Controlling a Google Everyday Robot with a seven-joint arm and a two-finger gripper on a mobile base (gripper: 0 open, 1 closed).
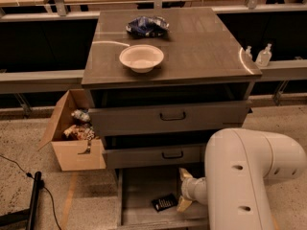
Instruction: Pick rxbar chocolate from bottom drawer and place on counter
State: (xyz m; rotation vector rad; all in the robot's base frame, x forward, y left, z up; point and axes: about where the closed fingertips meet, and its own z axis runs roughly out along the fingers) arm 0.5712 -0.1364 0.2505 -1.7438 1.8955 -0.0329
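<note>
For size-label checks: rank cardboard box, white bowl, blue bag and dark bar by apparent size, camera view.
1. Brown cardboard box.
2. Round white bowl and crumpled shiny blue bag: alike; bag sits farther, unranked.
3. Flat dark rxbar chocolate in the bottom drawer, beside the open gripper.

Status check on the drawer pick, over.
Gripper open, low in bottom drawer. Rxbar chocolate flat on drawer floor, just beside gripper, not grasped. Nothing between them.

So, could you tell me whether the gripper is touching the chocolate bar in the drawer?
Cannot tell. The camera view shows the gripper close beside the bar in the bottom drawer, with neither gap nor contact plain.
</note>
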